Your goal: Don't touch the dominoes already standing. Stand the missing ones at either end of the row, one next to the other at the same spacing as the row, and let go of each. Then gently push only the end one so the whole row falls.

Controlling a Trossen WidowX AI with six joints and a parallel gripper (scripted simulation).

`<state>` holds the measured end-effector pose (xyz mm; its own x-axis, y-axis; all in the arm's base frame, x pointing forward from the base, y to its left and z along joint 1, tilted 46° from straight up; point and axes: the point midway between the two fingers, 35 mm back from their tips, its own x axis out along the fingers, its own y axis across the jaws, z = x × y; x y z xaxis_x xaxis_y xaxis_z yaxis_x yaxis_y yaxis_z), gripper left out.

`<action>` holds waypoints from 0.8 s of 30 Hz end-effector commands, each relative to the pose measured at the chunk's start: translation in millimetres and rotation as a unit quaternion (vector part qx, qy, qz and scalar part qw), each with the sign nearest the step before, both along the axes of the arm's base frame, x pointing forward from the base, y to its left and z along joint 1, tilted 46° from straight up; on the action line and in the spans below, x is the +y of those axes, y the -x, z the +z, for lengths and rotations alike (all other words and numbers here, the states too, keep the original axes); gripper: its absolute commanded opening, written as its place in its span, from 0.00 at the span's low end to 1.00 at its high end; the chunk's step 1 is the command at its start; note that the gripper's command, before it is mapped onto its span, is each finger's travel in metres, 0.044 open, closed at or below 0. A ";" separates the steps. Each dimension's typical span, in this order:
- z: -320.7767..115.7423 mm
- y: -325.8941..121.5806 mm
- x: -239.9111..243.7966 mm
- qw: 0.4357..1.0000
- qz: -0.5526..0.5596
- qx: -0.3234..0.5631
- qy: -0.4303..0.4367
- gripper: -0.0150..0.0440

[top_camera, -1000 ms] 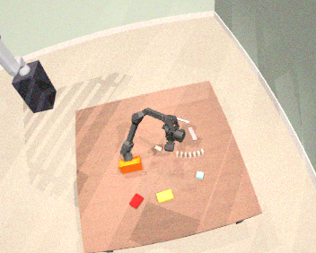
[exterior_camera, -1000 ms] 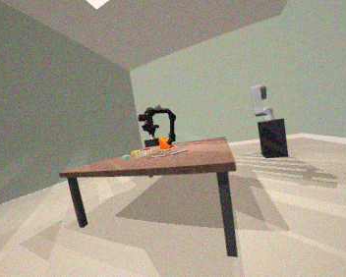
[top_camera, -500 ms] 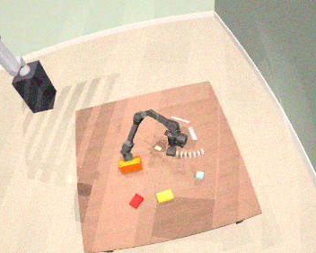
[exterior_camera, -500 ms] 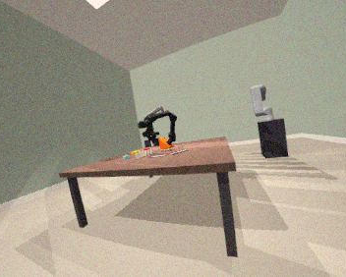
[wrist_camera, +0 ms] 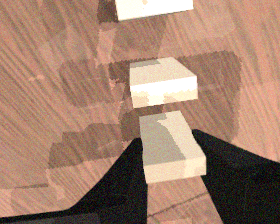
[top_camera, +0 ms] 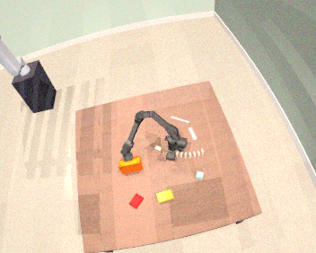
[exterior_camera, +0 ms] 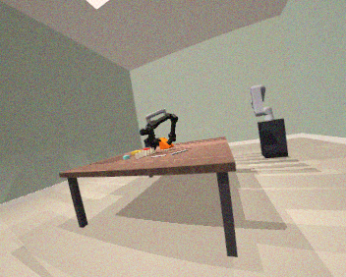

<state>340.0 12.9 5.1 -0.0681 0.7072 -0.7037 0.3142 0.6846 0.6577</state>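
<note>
A row of several standing white dominoes (top_camera: 190, 154) (exterior_camera: 144, 153) curves slightly to the right of my gripper. The row's near end domino (wrist_camera: 163, 91) shows in the wrist view just ahead of the fingers, with another row domino (wrist_camera: 153, 7) at the top edge. My gripper (top_camera: 171, 157) (wrist_camera: 166, 141) is shut on a cream domino (wrist_camera: 173, 145), in line with the row and with a small gap to the end domino. Whether its bottom touches the table cannot be told. Another loose pale domino (top_camera: 158, 148) lies left of the gripper.
An orange box (top_camera: 131, 166) (exterior_camera: 164, 143) is beside the arm's base. A thin white stick (top_camera: 179, 119) and a white bar (top_camera: 192, 134) lie behind the row. A teal cube (top_camera: 199, 175), a yellow block (top_camera: 164, 196) and a red block (top_camera: 136, 201) lie on the other side.
</note>
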 end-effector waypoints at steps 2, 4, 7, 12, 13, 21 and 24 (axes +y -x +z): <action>-1.8 0.0 1.7 1.000 -0.006 -0.001 -0.001 0.44; -1.8 0.0 1.7 1.000 -0.006 -0.001 -0.001 0.44; -1.8 0.0 1.7 1.000 -0.006 -0.001 -0.001 0.44; -1.8 0.0 1.7 1.000 -0.006 -0.001 -0.001 0.61; -1.8 0.0 1.7 1.000 -0.006 -0.001 -0.001 0.66; -1.8 0.0 1.7 1.000 -0.006 -0.001 -0.001 1.00; -0.4 -0.6 0.0 1.000 -0.007 -0.001 0.000 1.00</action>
<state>339.3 14.5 2.3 -0.0622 0.7073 -0.7042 0.3165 0.6831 0.6582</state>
